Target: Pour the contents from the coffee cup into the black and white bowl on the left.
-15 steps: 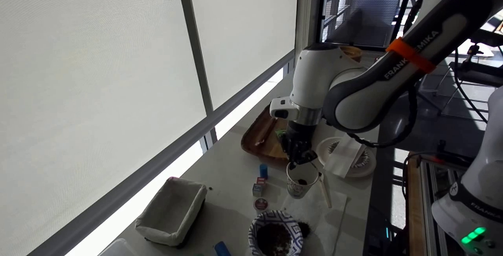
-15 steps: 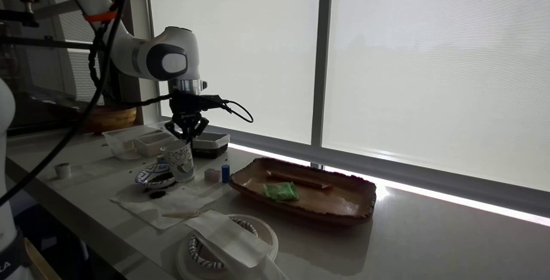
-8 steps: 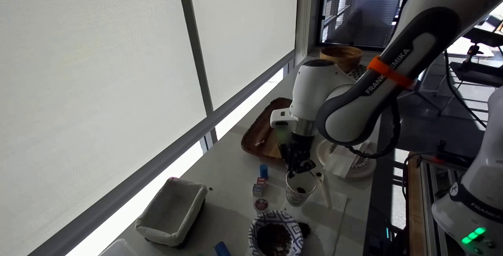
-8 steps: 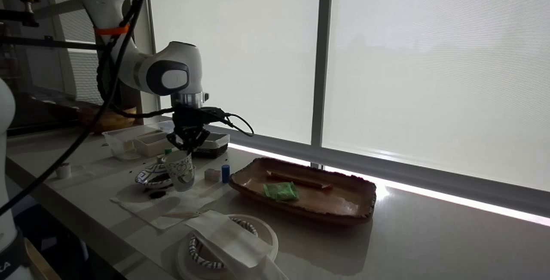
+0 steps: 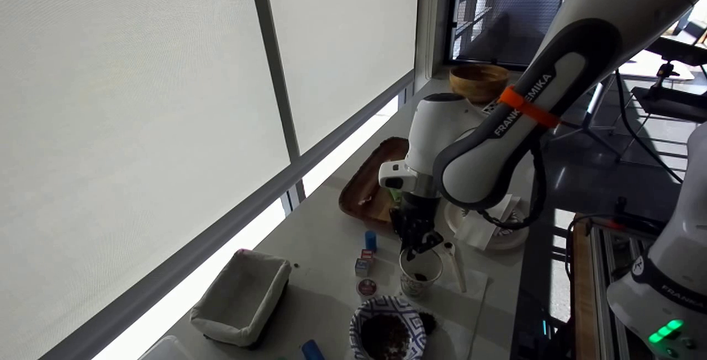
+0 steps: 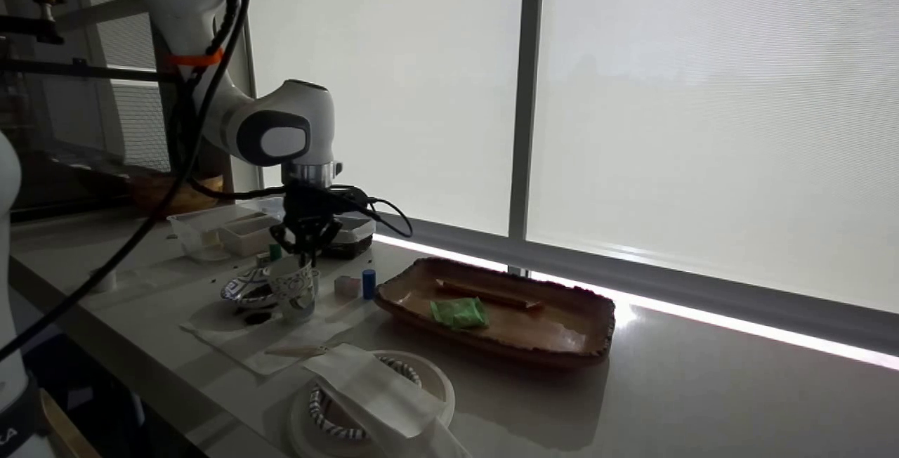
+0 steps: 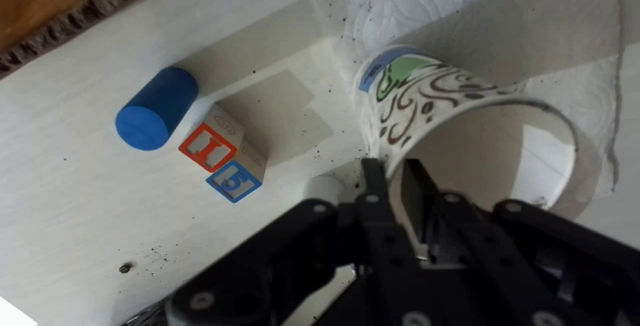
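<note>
Some of the bowl is hidden behind the cup in an exterior view; the gripper — fingers slightly parted — straddles the cup's rim.

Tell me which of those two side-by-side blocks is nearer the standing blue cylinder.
The red-framed block: it sits beside the standing blue cylinder, with the blue-framed block on its far side.

White desk, variously laden

On it lie a brown tray, a plate, a paper towel and a cloth-lined basket. A black and white bowl sits at the towel's edge. A blue cylinder stands just beside two printed blocks, between tray and bowl.
</note>
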Action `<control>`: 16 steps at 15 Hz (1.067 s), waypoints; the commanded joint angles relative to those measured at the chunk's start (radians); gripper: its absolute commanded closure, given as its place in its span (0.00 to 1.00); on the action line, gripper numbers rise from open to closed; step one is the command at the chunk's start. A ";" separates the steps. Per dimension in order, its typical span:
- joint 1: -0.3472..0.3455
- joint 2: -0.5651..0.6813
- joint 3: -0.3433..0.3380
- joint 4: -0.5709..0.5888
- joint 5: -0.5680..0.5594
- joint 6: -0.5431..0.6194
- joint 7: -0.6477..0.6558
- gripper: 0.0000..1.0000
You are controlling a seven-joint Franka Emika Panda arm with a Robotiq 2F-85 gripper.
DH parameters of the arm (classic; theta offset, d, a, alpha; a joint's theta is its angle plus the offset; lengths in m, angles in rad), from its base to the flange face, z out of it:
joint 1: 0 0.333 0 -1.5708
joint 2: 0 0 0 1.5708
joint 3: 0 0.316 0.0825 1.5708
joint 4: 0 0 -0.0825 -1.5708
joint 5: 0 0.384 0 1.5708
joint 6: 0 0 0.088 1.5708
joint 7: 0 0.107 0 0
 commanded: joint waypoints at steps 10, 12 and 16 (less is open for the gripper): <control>-0.050 -0.071 0.025 0.009 0.115 -0.035 -0.041 0.00; -0.039 -0.116 0.011 0.014 0.105 -0.077 -0.015 0.00; -0.014 -0.208 -0.023 0.050 0.097 -0.258 0.041 0.00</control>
